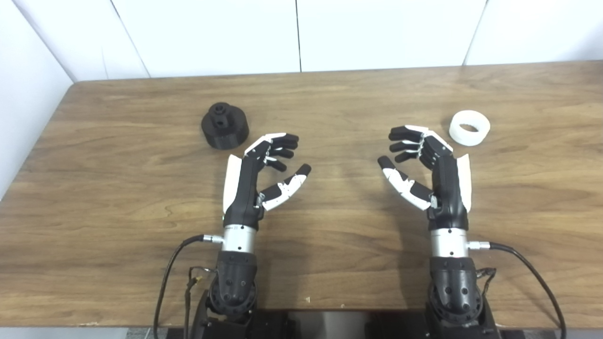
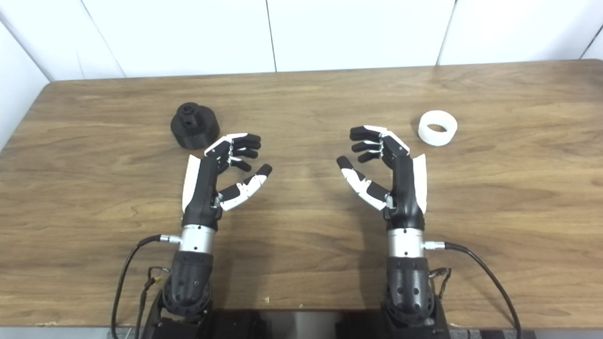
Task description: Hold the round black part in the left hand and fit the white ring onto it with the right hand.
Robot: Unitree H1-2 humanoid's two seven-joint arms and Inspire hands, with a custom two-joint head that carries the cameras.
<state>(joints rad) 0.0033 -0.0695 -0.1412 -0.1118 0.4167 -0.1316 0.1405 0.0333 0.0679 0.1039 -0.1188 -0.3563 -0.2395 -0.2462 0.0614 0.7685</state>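
The round black part (image 1: 224,125) stands on the wooden table (image 1: 330,99) at the left, a raised hub with a hole on its top. My left hand (image 1: 264,170) hovers just right of and nearer than it, open, fingers curled loosely, palm facing right, holding nothing. At the right lies the white ring (image 1: 469,127), flat, its hole facing up. My right hand (image 1: 426,165) is open a short way left of and nearer than the ring, palm facing left, empty. Both hands face each other across a gap.
White wall panels (image 1: 297,33) rise behind the table's far edge. Black cables (image 1: 527,268) run from both wrists toward the near edge, where a dark body part (image 1: 330,325) sits between the arms.
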